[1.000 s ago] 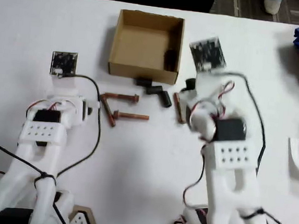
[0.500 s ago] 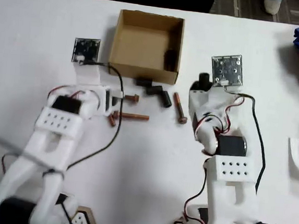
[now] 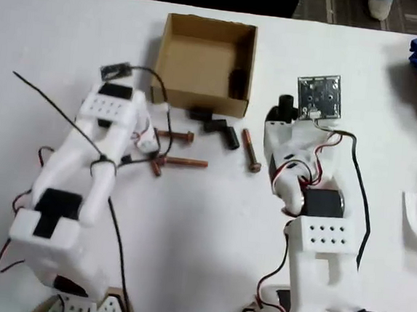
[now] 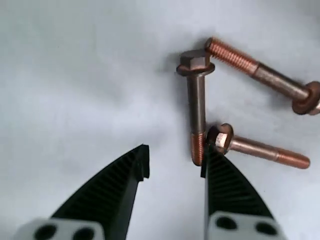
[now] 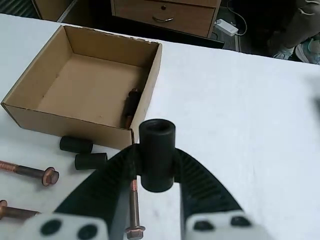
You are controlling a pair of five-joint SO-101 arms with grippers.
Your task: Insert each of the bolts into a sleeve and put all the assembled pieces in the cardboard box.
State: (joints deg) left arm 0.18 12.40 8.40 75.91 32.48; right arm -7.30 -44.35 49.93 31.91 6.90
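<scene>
The right hand (image 5: 156,167) is closed tight on a black sleeve (image 5: 157,152). It holds the sleeve upright with the open bore facing up, above the white desk (image 3: 202,228) and just off the near right corner of the cardboard box (image 3: 195,100). Inside the box, against its right wall, lies one assembled piece (image 3: 237,82), its long axis running along that wall.

The left hand (image 4: 175,160) has its jaws well apart and holds nothing. It hangs over a cluster of three copper bolts. The nearest bolt (image 4: 197,107) points its threaded end toward the hand, right by one fingertip (image 4: 210,160), though I can't tell whether they touch. The head of a second bolt (image 4: 260,150) sits against that same threaded end. A third bolt (image 4: 257,72) has its threads by the first one's head.

From above, two of these bolts lie across the desk from left to right and the third lies at a slant, mostly under the left arm. A fourth bolt (image 3: 250,150) lies apart beside the right arm, running near to far, with its head at the near end. Three loose sleeves (image 3: 200,114) (image 3: 225,132) lie on their sides just in front of the box.
</scene>
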